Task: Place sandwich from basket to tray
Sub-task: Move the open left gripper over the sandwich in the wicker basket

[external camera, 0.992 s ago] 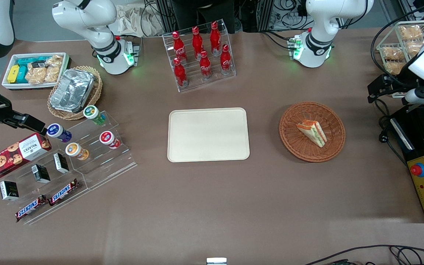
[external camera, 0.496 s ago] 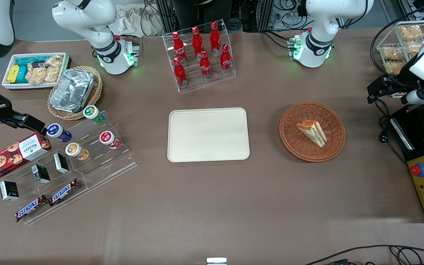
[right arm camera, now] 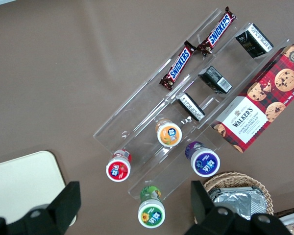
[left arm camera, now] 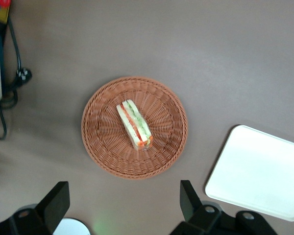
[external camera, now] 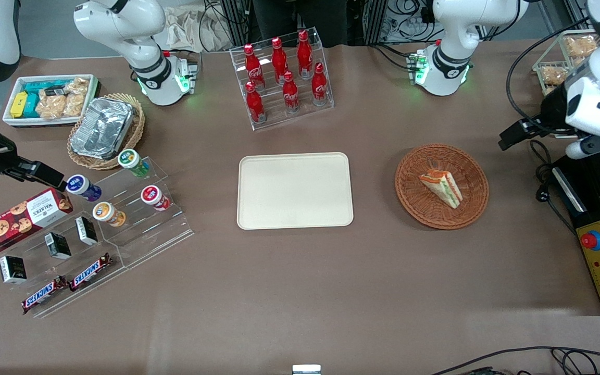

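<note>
Sandwich (left arm camera: pixel 134 124) time: the one wedge lies in the middle of the reddish-brown wicker basket (left arm camera: pixel 98 142), red and green filling edge showing, and the pincer (left arm camera: pixel 122 210) hangs high above the basket's rim, jaws spread wide with nothing between them. From the front, the pincer (external camera: pixel 511 136) sits up off the tabletop (external camera: pixel 300 281) toward the working arm's end, just off the basket (external camera: pixel 469 208), clear of the sandwich (external camera: pixel 441 188).

Beside the basket, toward the parked arm, the cream tray (external camera: pixel 295 190) lies flat with nothing on it. Farther from the front camera stands a clear stepped rack (external camera: pixel 282 78) holding six red cola bottles.

Out at the parked arm's end, a tan wicker basket (external camera: pixel 136 127) carries one foil container (external camera: pixel 102 127), and a white bin (external camera: pixel 13 121) holds snack packs. The clear stepped stand (right arm camera: pixel 152 127) there shows four round lidded tubs (right arm camera: pixel 171 133), three small dark boxes (right arm camera: pixel 214 80) and two Snickers bars (right arm camera: pixel 179 66), with one Walkers cookie box (right arm camera: pixel 262 98) alongside.

A wire rack (external camera: pixel 560 62) near the working arm holds bagged pastries.
</note>
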Available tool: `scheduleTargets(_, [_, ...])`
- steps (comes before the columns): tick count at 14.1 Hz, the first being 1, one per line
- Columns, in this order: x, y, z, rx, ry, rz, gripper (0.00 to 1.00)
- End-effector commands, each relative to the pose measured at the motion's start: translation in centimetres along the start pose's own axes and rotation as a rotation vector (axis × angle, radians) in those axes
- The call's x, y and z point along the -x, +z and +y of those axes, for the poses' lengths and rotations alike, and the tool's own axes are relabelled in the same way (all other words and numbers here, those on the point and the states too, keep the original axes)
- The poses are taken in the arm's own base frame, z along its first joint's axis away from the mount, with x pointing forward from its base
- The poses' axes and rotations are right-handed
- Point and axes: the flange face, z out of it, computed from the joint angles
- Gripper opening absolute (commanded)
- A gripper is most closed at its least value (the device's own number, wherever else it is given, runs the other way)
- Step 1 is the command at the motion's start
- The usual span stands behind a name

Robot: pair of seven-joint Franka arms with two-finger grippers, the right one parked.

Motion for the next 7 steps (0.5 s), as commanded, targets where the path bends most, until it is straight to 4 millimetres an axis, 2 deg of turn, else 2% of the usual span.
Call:
scheduleTargets(1, [0.8,2.2,0.3,0.002,-0.109,-0.018,1.0])
scheduleTargets(4, [1.7,6.2,0.1,-0.001,-0.177,-0.004,1.0])
scheduleTargets(7, [3.8,12.0,0.5,-0.01,-0.235,0.026,1.0])
